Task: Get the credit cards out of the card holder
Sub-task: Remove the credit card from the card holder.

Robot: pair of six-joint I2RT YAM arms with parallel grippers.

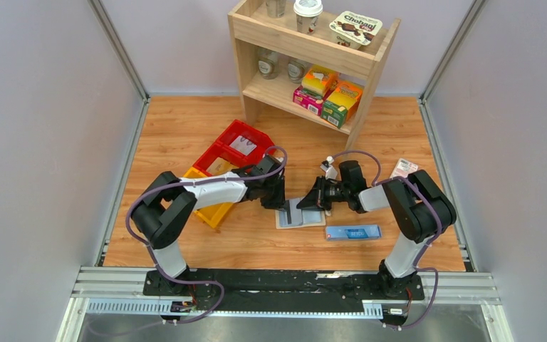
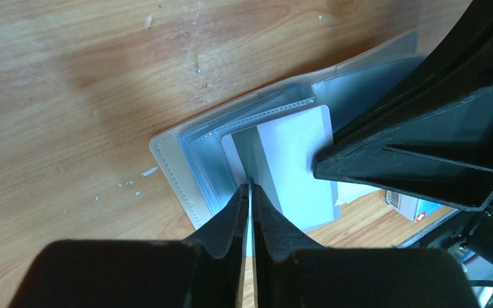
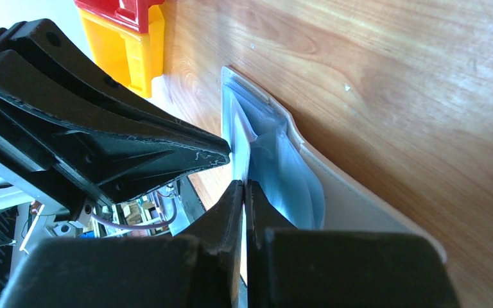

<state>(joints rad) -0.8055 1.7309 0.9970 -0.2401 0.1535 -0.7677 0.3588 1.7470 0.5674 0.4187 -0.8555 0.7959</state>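
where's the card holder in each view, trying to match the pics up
Top external: card holder lies open between both arms' tips.
Left wrist: mid-frame, its card at the left gripper's tips.
Right wrist: centre-right, seen edge-on, gripped by the right gripper.
Shared landmark: the wooden table beneath it.

The card holder [image 2: 170, 170] is cream-beige outside, with a pale blue lining. The card [image 2: 295, 160] seems pale grey-white with a darker grey stripe, though the light is dull. The red bin [image 1: 244, 137] and yellow bin [image 1: 217, 211] sit on a warm wood-grain table [image 1: 185, 128].
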